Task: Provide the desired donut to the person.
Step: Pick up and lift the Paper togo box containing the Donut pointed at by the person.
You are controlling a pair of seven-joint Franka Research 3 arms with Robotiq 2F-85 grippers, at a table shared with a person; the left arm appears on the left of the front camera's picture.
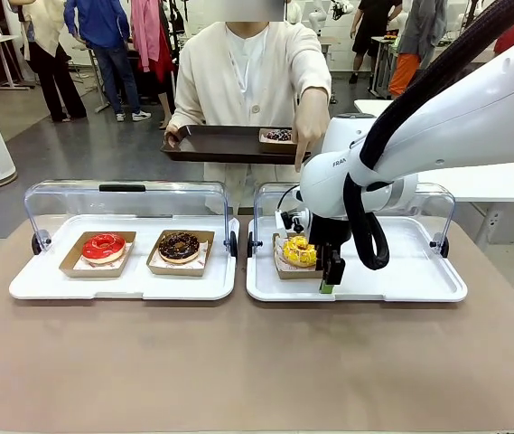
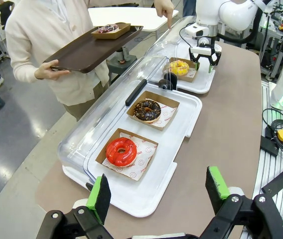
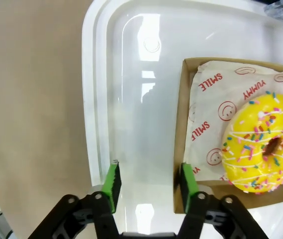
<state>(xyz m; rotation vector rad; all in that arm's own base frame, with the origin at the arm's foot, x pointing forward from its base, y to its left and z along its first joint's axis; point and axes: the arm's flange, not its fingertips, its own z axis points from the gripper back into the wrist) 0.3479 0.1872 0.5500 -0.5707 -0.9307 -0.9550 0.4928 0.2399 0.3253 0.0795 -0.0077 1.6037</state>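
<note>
A yellow sprinkled donut (image 1: 299, 250) (image 2: 179, 66) (image 3: 263, 142) lies on printed paper in a cardboard tray (image 3: 180, 114) on the right white tray (image 1: 401, 280). My right gripper (image 1: 329, 278) (image 2: 205, 55) (image 3: 148, 181) points down at that cardboard tray's near edge. Its jaws stand apart: one pad is at the cardboard wall, the other over bare white tray. The person (image 1: 247, 72) holds a brown tray (image 1: 220, 145) with a dark donut (image 1: 277, 136) and points a finger (image 1: 306, 149) down at the yellow donut. My left gripper (image 2: 156, 191) hangs open well back from the left tray.
The left white tray (image 1: 40, 285) holds a red-glazed donut (image 1: 104, 246) (image 2: 121, 151) and a chocolate donut (image 1: 179, 245) (image 2: 147, 110), each in a cardboard tray. Clear lids (image 1: 126, 194) stand raised behind both trays. Bare brown table lies in front.
</note>
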